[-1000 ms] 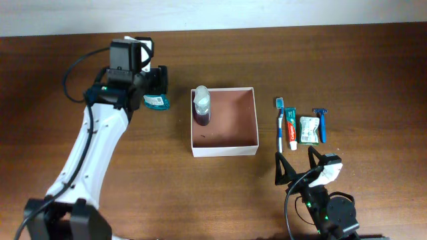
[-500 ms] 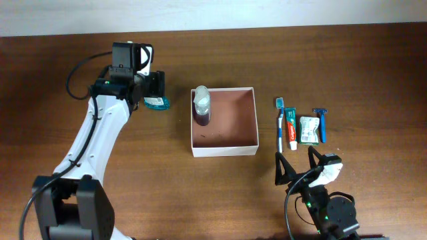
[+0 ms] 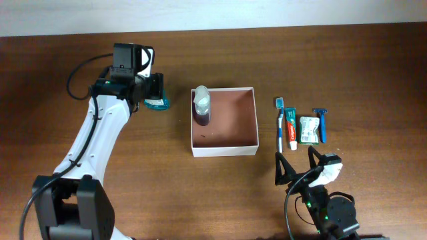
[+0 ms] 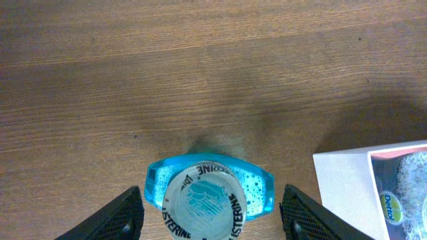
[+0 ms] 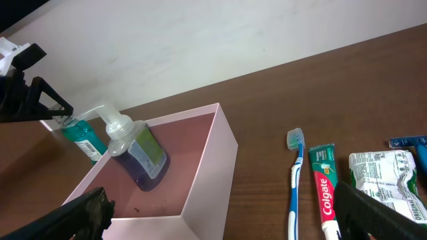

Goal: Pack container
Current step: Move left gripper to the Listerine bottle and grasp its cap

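Observation:
The container (image 3: 224, 151) is a square white-walled box with a reddish-brown floor at mid-table. A soap pump bottle (image 3: 201, 105) stands inside it at the left wall. A blue Listerine mouthwash bottle (image 3: 155, 102) stands on the table left of the container. My left gripper (image 3: 148, 90) is open above it. In the left wrist view its fingers (image 4: 210, 217) flank the bottle (image 4: 207, 198) with gaps on both sides. My right gripper (image 3: 297, 170) is open and empty near the front edge, to the right of the container (image 5: 223, 143).
A toothbrush (image 3: 279, 123), a Colgate toothpaste tube (image 3: 291, 127), a small green-and-white packet (image 3: 307, 130) and a blue razor (image 3: 322, 125) lie in a row right of the container. A pale wall runs along the table's far edge.
My left arm has shifted slightly, settling the open fingers over the mouthwash bottle. The bottle has stayed in place. The right arm has not moved.

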{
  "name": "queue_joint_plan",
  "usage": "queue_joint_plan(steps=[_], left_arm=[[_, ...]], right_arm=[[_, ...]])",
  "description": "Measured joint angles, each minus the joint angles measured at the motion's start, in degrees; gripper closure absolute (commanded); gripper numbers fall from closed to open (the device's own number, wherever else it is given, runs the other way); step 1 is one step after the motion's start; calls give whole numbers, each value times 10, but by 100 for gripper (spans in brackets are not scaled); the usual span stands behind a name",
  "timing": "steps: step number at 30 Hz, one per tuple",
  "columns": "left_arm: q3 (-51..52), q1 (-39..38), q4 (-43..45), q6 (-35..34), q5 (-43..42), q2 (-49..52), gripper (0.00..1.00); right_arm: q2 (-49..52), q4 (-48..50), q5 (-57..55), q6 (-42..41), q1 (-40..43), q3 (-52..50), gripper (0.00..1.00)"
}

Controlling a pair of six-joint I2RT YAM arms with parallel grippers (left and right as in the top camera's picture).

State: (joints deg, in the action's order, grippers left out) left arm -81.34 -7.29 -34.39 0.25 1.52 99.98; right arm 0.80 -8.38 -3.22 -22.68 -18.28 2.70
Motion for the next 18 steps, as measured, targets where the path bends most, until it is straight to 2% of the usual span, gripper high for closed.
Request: queue_joint_plan(steps=[18], left_arm=[[0,0,24,0,0,16,41]], right_arm=[[0,0,0,0,0,0,2]])
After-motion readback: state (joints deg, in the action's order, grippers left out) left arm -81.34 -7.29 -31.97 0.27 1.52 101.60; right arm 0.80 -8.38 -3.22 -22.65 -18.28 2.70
